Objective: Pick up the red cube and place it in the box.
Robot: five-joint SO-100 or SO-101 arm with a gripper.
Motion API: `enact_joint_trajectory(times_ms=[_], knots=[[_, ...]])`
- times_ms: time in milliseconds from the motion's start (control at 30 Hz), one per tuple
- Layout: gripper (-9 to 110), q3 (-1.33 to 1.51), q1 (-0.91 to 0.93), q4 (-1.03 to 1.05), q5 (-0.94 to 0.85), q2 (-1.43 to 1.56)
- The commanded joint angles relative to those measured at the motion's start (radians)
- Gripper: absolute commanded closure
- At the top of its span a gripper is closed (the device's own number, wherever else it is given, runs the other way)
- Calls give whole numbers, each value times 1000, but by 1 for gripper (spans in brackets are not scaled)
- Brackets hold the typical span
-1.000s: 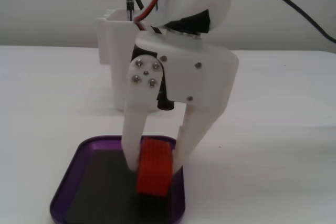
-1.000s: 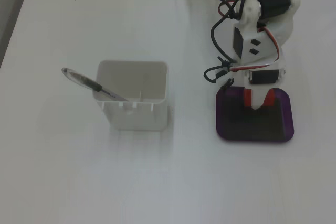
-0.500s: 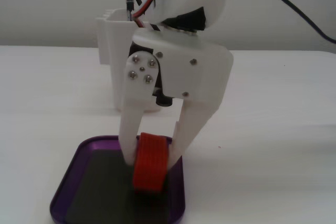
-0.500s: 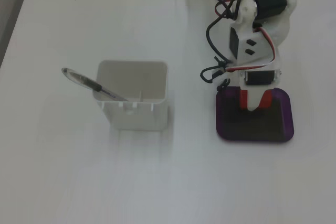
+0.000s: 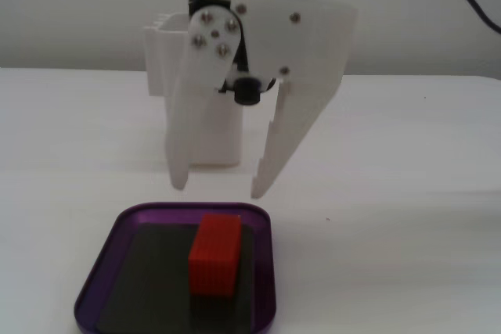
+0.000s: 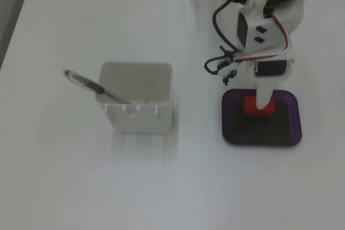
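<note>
The red cube (image 5: 214, 255) stands on the dark floor of the purple tray (image 5: 107, 256), the box, at the bottom of a fixed view. My white gripper (image 5: 221, 188) hangs above the tray's far edge, open and empty, with its fingertips clear of the cube. In the fixed view from above, the red cube (image 6: 256, 108) sits in the upper part of the purple tray (image 6: 290, 133), and my gripper (image 6: 262, 103) is right over it, partly hiding it.
A tall white plastic container (image 6: 138, 100) with a pen (image 6: 92, 85) leaning in it stands left of the tray on the white table. In the low fixed view it (image 5: 168, 52) is behind my gripper. Cables (image 6: 229, 20) hang off the arm.
</note>
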Motion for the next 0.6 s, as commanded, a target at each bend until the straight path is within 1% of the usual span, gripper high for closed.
enact_joint_trajectory(times_ms=[0, 100, 200, 367, 567], knots=[[83, -264, 6, 195, -3, 32], [84, -425, 0, 284, -66, 43], [84, -413, -2, 284, -120, 133], [84, -190, -2, 282, -161, 391], [84, 245, 23, 279, -224, 727]])
